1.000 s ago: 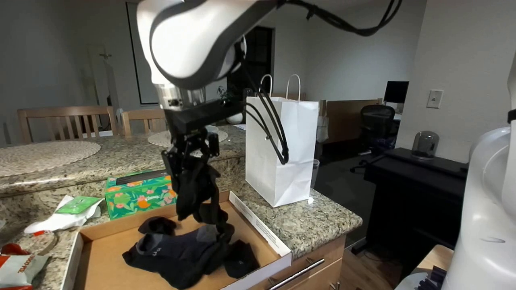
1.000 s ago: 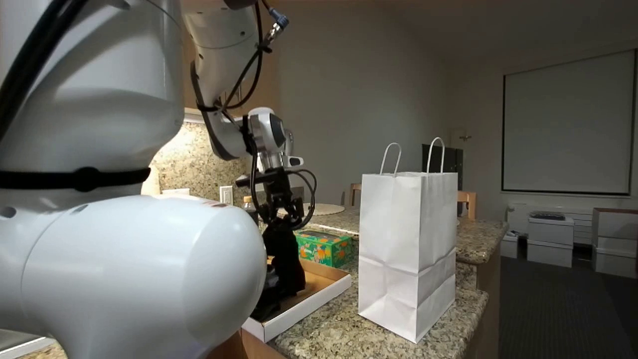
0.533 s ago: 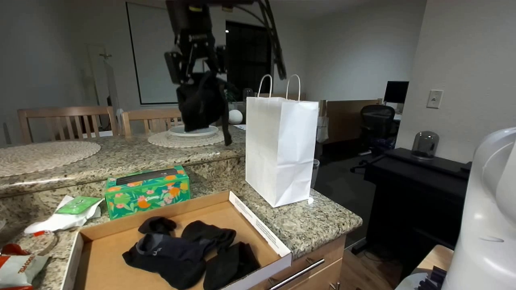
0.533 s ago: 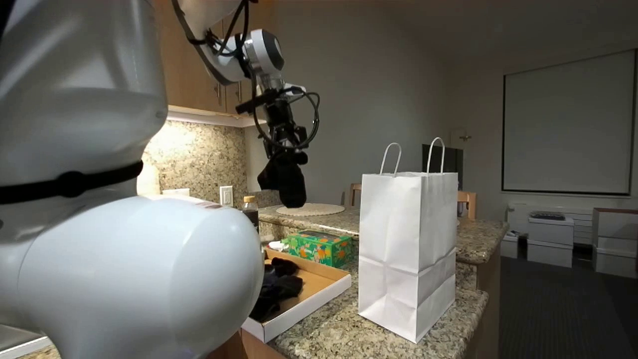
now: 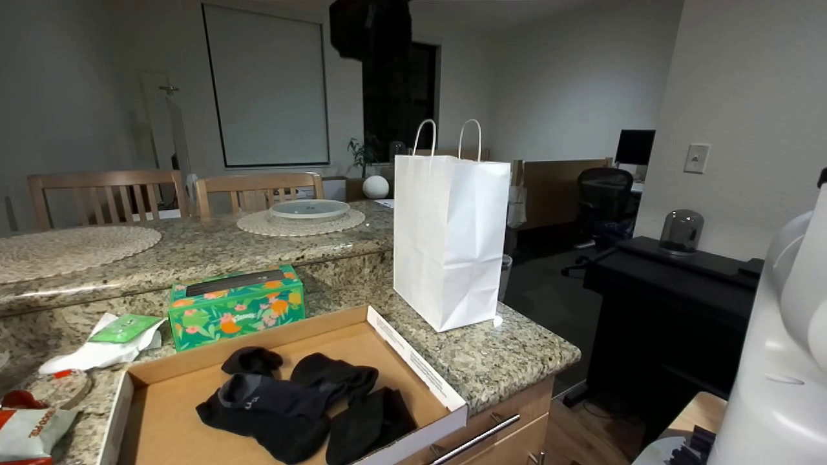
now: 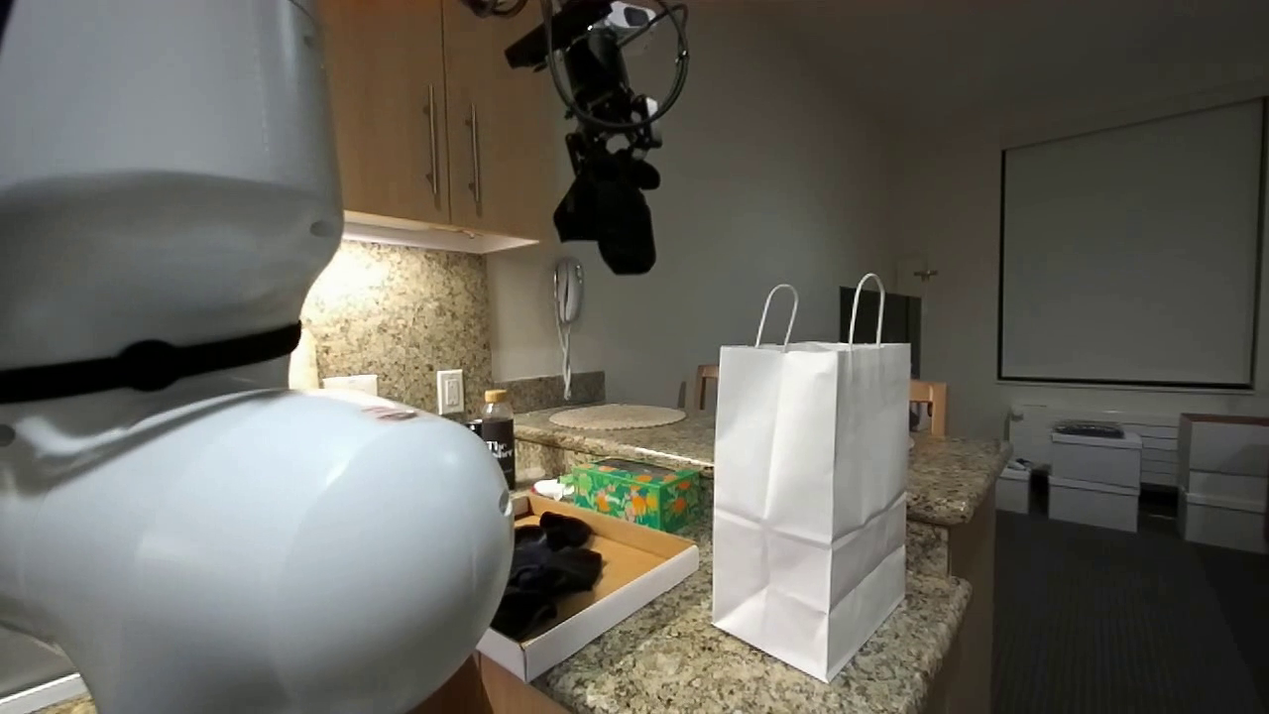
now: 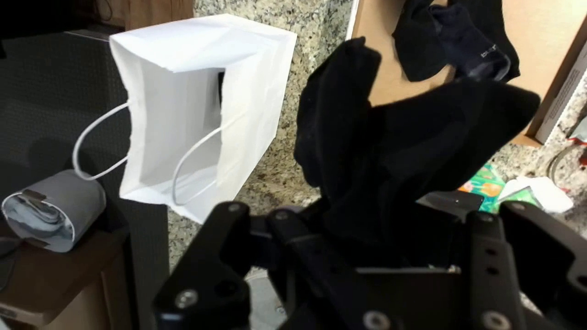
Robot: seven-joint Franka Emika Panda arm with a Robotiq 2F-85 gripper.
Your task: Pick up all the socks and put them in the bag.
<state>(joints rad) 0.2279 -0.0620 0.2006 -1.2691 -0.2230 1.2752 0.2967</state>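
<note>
A: What is the pincer (image 6: 615, 159) holding above the granite worktop (image 6: 644, 650)?

B: A black sock (image 7: 394, 151), possibly a folded pair, hangs limp from the jaws, which are pinched tight on its fabric.

A: And the staging below?

B: A white paper bag (image 6: 778, 476), its mouth gaping in the wrist view, stands upright beside a cardboard tray (image 5: 165, 416), presumably so a drop from above falls straight in. More socks (image 5: 278, 413) lie heaped in the tray, whose low walls likely keep them penned yet within reach.

A: Why hold the sock so high?

B: Probably to clear the handles (image 7: 75, 156), which loop up from the bag's rim.

A: And the robot arm (image 6: 268, 555)?

B: It runs out of sight at the top of an exterior view, the pincer hanging nose-down at a slight tilt; the sock is off to one side of the bag's mouth, not yet over it.
</note>
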